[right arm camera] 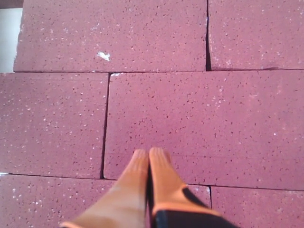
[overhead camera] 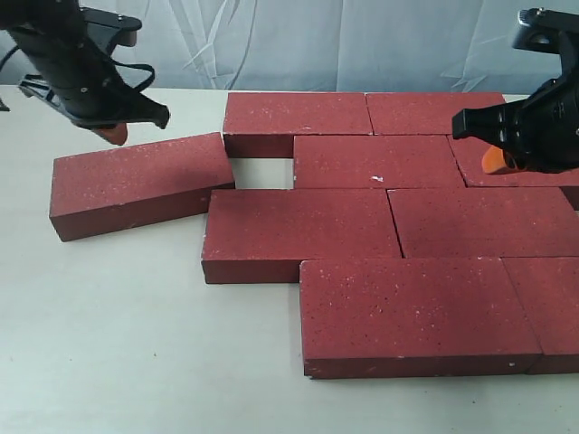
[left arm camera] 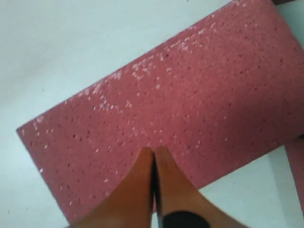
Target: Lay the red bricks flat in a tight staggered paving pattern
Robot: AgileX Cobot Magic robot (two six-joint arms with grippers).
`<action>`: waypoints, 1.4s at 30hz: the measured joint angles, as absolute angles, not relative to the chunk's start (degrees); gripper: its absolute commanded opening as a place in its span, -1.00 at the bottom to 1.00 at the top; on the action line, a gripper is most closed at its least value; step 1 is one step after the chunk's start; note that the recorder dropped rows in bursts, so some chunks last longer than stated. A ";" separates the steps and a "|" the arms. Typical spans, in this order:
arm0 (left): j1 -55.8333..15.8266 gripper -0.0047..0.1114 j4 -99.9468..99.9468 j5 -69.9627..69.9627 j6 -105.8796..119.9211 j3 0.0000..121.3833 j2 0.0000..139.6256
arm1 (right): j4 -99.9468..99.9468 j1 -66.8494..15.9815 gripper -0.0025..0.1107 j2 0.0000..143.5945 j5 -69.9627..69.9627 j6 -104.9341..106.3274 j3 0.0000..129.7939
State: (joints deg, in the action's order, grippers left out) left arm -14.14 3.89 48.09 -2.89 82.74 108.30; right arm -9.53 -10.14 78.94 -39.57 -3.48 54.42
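Dark red bricks (overhead camera: 389, 217) lie flat in four staggered rows on a pale desk (overhead camera: 136, 362) before a wrinkled bluish backdrop (overhead camera: 271, 36). One loose brick (overhead camera: 140, 185) sits skewed at the left, its right end just beside the paving. The left arm (overhead camera: 81, 63) hangs above that brick's far edge, jaws pressed shut and empty. The right arm (overhead camera: 543, 117) hovers well above the laid rows, jaws also closed on nothing. A small gap (overhead camera: 262, 172) opens left of the second row; bare desk spreads left and front.
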 measured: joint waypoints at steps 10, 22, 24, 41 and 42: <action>-10.54 -0.92 0.70 45.42 0.59 65.54 98.04 | -9.53 -10.14 -0.97 78.94 -39.57 -3.48 54.42; -10.27 -0.92 1.25 38.49 6.00 57.07 100.44 | -9.53 -10.14 -0.97 78.94 -39.52 -3.27 54.42; -9.68 -0.92 1.79 37.56 6.00 56.78 101.74 | -9.53 -10.14 -0.97 78.94 -39.52 -3.27 54.42; -2.95 -0.92 2.35 27.53 6.00 56.78 105.42 | -9.53 -10.14 -0.97 78.94 -39.52 -3.27 54.42; -2.95 -0.92 2.35 26.71 6.00 56.78 105.42 | -9.53 -10.14 -0.97 78.94 -39.52 -3.27 54.42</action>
